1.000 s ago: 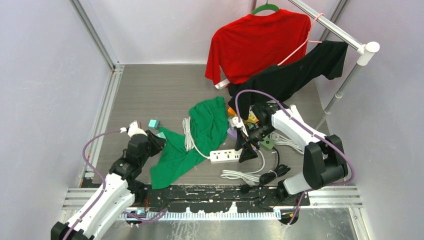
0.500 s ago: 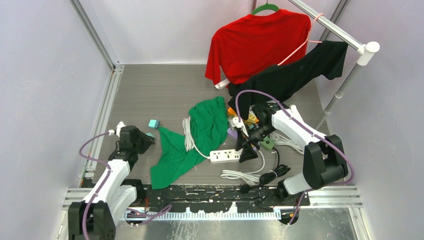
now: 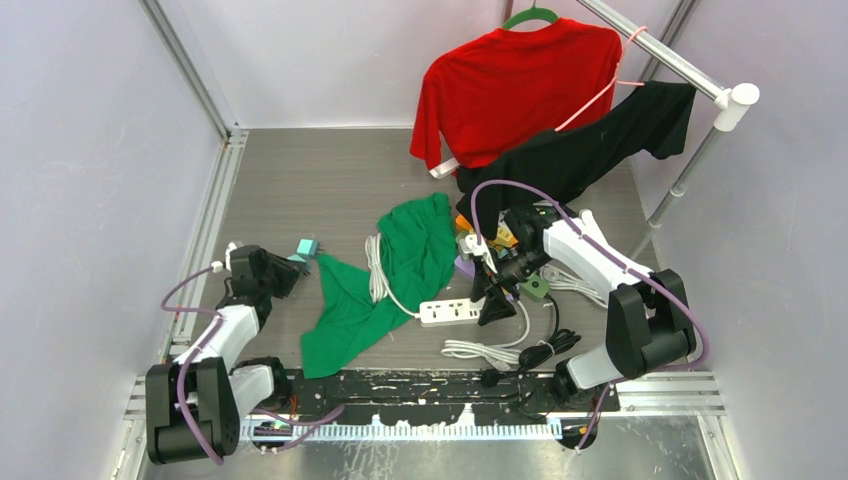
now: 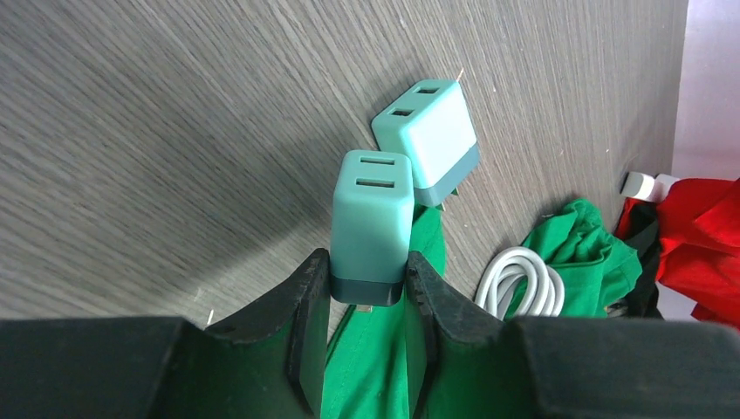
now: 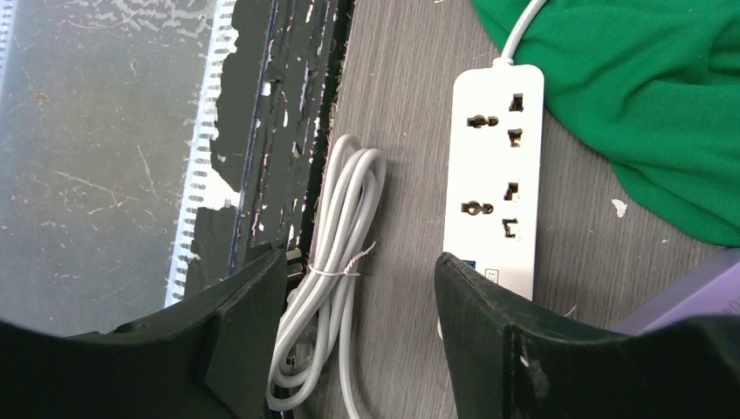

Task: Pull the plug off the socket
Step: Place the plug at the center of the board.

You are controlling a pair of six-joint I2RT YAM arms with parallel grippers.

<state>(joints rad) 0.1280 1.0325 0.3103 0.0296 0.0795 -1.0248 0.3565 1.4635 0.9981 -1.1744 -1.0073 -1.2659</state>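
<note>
Pinching the teal plug (image 4: pixel 371 223) by its flat sides near the surface's (image 3: pixel 300 180) left edge, the left tool (image 4: pixel 366 272) grips something light, rigid, probably slick; the right tool (image 5: pixel 356 272) hangs spread above the power strip (image 5: pixel 493 175).

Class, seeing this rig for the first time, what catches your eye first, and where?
The red shirt hanging at the back right stands out first, then the green cloth crumpled mid-table. At the left, the left gripper is shut on a teal plug, while the right gripper hovers open over the white power strip, its sockets empty.
</note>
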